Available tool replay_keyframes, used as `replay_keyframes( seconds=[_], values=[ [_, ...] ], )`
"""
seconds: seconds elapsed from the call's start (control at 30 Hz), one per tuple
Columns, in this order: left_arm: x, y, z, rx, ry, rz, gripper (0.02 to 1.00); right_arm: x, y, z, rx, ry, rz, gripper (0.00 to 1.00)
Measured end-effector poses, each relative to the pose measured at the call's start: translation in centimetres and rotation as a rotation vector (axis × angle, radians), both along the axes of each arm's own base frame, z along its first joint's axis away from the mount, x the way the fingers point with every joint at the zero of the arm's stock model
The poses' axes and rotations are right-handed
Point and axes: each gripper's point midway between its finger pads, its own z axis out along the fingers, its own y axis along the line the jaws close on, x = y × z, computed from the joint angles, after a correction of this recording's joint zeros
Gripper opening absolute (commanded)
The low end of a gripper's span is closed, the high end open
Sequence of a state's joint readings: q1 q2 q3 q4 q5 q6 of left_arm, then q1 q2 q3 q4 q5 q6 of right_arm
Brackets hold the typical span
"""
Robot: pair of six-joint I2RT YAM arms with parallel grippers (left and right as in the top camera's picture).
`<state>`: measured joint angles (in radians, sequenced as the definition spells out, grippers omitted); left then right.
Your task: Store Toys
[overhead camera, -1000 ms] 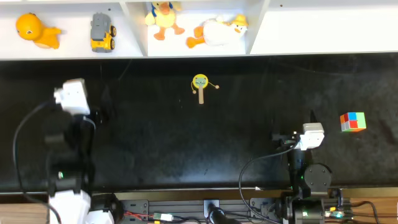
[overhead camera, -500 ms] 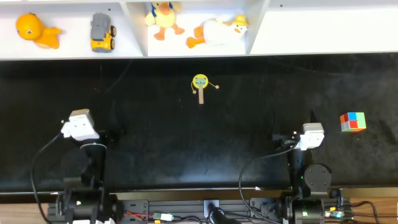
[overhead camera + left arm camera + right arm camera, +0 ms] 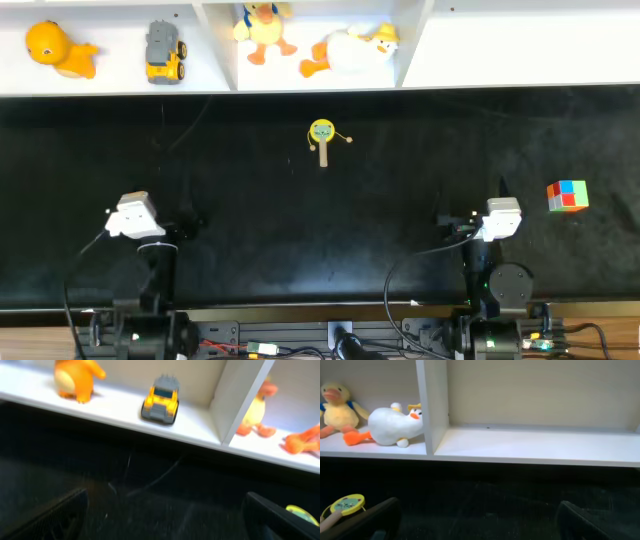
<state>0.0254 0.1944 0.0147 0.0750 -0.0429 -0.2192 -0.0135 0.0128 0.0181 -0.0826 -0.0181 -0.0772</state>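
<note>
- Black worktop [image 3: 250, 190], with a white shelf [image 3: 500, 55] along its far edge, split into compartments.
- Orange duck [image 3: 60, 50]: left compartment, toward the outer end.
- Toy truck [image 3: 165, 52], grey and yellow: same compartment, near the divider, apart from the orange duck.
- Yellow plush duck [image 3: 264, 28]: middle compartment, sitting upright.
- White plush duck [image 3: 350, 50]: middle compartment, lying down just beside the yellow one.
- Rattle [image 3: 323, 137], yellow head on a wooden handle: on the worktop, near the shelf, before the middle compartment.
- Coloured cube [image 3: 567, 195]: on the worktop at the far right, well apart from the rattle.
- Left gripper [image 3: 166, 494]: released, fingers spread wide, nothing between them; above the worktop's left part, facing the left compartment.
- Right gripper [image 3: 479, 502]: released, fingers spread wide, nothing held; above the worktop's right part, the cube off to its right.
</note>
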Motion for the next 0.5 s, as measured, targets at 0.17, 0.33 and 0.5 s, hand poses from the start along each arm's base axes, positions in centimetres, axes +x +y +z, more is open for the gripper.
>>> replay_keyframes(
  seconds=[0.17,0.33,0.5],
  values=[
    [-0.87,0.17,0.27,0.002,-0.022,0.011,0.998,0.00,0.00,-0.01,0.000,0.000,0.000,0.996],
    [-1.11,0.22,0.15,0.002,-0.021,0.014,0.998,0.00,-0.01,-0.01,0.000,0.000,0.000,0.996],
    [-1.11,0.23,0.15,0.041,-0.018,0.011,0.998,0.00,-0.01,0.00,0.000,0.000,0.000,0.996]
  ],
)
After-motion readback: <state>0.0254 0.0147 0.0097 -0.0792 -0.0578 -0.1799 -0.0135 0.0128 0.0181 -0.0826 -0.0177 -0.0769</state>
